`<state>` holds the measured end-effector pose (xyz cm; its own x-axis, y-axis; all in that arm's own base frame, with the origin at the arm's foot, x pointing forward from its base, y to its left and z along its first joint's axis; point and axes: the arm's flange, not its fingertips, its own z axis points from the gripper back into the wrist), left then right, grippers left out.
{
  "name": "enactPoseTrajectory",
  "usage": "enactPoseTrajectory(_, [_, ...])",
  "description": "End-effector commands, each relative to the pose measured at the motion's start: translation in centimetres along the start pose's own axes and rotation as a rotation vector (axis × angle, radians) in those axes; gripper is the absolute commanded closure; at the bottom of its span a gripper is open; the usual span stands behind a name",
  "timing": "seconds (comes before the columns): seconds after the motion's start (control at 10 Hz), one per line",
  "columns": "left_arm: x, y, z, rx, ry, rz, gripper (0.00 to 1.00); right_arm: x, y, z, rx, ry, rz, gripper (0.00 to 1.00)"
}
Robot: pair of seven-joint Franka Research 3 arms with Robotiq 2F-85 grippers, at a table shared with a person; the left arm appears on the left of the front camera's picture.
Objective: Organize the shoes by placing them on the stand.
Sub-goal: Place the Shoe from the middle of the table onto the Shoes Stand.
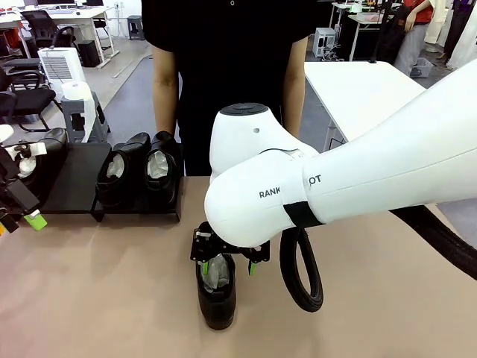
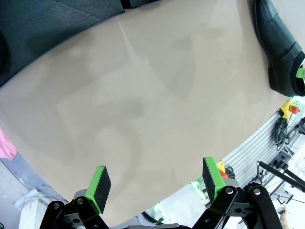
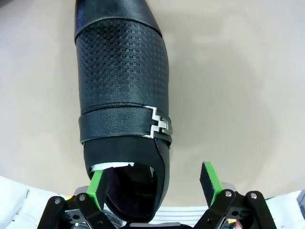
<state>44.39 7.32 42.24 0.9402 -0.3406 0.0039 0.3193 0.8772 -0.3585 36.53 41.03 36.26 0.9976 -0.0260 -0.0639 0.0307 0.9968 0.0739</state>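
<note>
A tan counter (image 1: 112, 298) seen from the robot's side, with a person in black standing at the far edge. On the far left of the counter sits a low matte-black stand (image 1: 78, 183). Two glossy black dress shoes (image 1: 138, 175) stuffed with white paper stand side by side on the stand's right section, and another black shoe (image 1: 41, 145) lies at its left end.

A fourth black shoe (image 3: 121, 86) rests on the bare counter in front of the stand, near the middle, toe away from the robot. It has a textured upper and a strap with a small silver buckle. The right gripper (image 3: 155, 183) hangs directly over its heel opening with its green pads spread wide; one pad is at the shoe's collar, the other out beside the shoe, nothing held.

The left gripper (image 2: 157, 183), at the counter's left edge by the stand, is also wide apart and empty, over bare counter.
</note>
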Motion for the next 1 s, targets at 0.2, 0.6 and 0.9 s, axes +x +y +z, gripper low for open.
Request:
enactPoseTrajectory(0.2, [-0.3, -0.2, 0.0, -0.008, -0.001, -0.004, 0.0, 0.1, 0.1, 0.0, 0.004, -0.021, 0.009, 0.0])
enactPoseTrajectory(0.6, [-0.3, -0.2, 0.0, -0.008, -0.001, -0.004, 0.0, -1.4, -3.9, 5.5, -0.072, -0.161, 0.028, 0.0])
enactPoseTrajectory(0.9, [-0.3, -0.2, 0.0, -0.008, -0.001, -0.004, 0.0, -0.4, -14.1, 10.4, -0.139, -0.252, -0.002, 0.0])
